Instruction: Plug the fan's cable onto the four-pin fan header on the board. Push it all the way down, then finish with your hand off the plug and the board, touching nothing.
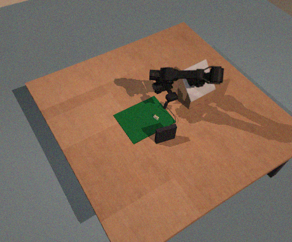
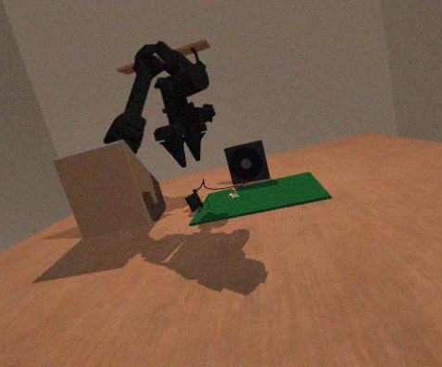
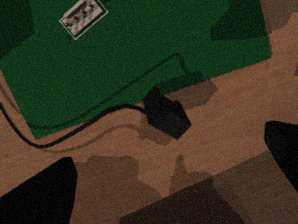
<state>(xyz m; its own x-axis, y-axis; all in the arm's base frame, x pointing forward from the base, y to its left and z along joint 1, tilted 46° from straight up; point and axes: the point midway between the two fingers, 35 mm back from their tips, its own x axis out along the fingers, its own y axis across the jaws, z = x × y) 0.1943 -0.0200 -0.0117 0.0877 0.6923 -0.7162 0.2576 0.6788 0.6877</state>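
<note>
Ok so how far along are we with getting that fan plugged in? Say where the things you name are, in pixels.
Not far. The fan (image 1: 166, 134) (image 2: 247, 163) stands by the board (image 1: 132, 124) (image 2: 274, 192) (image 3: 150, 55), but nothing looks plugged in: the white header (image 1: 156, 117) (image 2: 234, 196) (image 3: 83, 18) shows bare pins. Nothing is in hand; the gripper (image 2: 192, 164) is open above the loose plug (image 2: 194, 200) (image 3: 167, 115). Gripping, lining up, pushing down and backing off all remain.

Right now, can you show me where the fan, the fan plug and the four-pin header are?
Fan (image 1: 166, 134) (image 2: 247, 163): top, its side; exterior, its hub.
Fan plug (image 2: 194, 200) (image 3: 167, 116): exterior and wrist, its black body.
Four-pin header (image 1: 156, 117) (image 2: 234, 195) (image 3: 83, 18): all three views, its middle.
</note>
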